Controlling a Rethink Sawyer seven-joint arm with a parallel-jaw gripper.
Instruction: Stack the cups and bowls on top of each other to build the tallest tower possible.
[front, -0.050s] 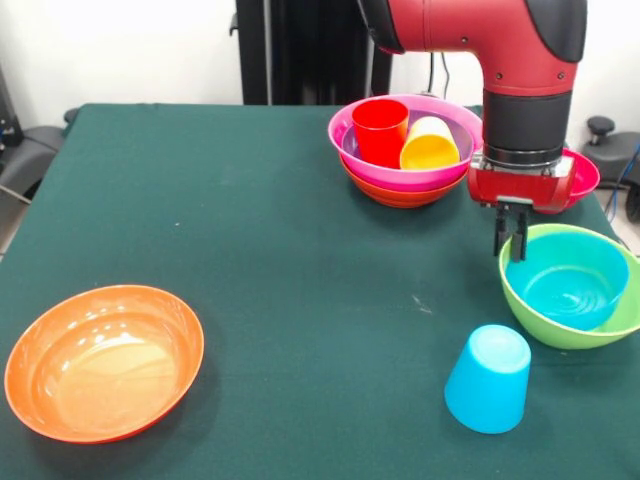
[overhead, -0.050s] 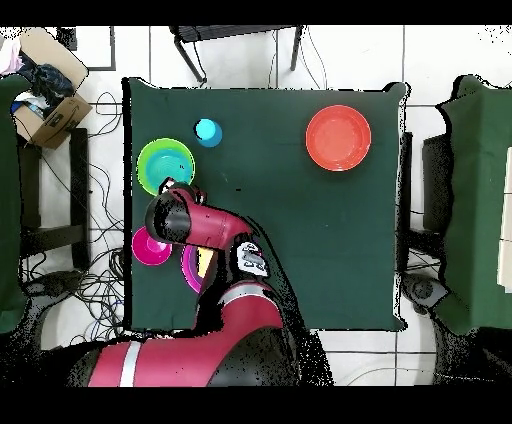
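The tower (front, -0.050s: 405, 170) stands at the back right. It is a magenta bowl nested in an orange bowl, holding an upright red cup (front, -0.050s: 380, 130) and a tilted yellow cup (front, -0.050s: 430, 147). My gripper (front, -0.050s: 512, 250) hangs just right of it, tips at the left rim of the lime green bowl (front, -0.050s: 560, 330). A blue bowl (front, -0.050s: 570, 280) sits inside that bowl. A light blue cup (front, -0.050s: 488, 378) stands upside down in front. A second orange bowl (front, -0.050s: 100, 360) lies alone at the front left. In the overhead view the arm covers the tower, beside the green bowl (overhead, -0.050s: 165, 165).
A small crimson bowl (front, -0.050s: 582, 175) sits behind the gripper near the table's right edge, also visible as the crimson bowl (overhead, -0.050s: 150, 245) from above. The table (front, -0.050s: 250, 220) has a dark green cloth. From above, the light blue cup (overhead, -0.050s: 208, 132) and the lone orange bowl (overhead, -0.050s: 338, 138) are far apart.
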